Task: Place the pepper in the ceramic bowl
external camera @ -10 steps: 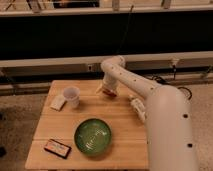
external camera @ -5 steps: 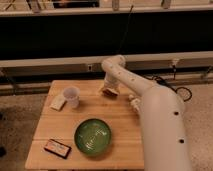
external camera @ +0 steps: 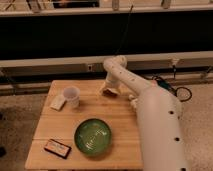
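Note:
The green ceramic bowl (external camera: 93, 136) sits on the wooden table (external camera: 122, 122), near its front and a little left of centre. My gripper (external camera: 109, 92) hangs at the end of the white arm (external camera: 150, 110), low over the back of the table and well behind the bowl. A small orange-tan patch shows at the gripper's tip. It may be the pepper, but I cannot make it out for sure. Nothing lies in the bowl.
A whitish translucent cup (external camera: 71, 96) stands at the back left, with a flat white item (external camera: 58, 103) beside it. A dark packet (external camera: 57, 148) lies at the front left corner. A dark wall and rail run behind the table.
The gripper has shifted slightly right along the back of the table, and the arm's near part has swung left. The bowl, cup and packet have not moved.

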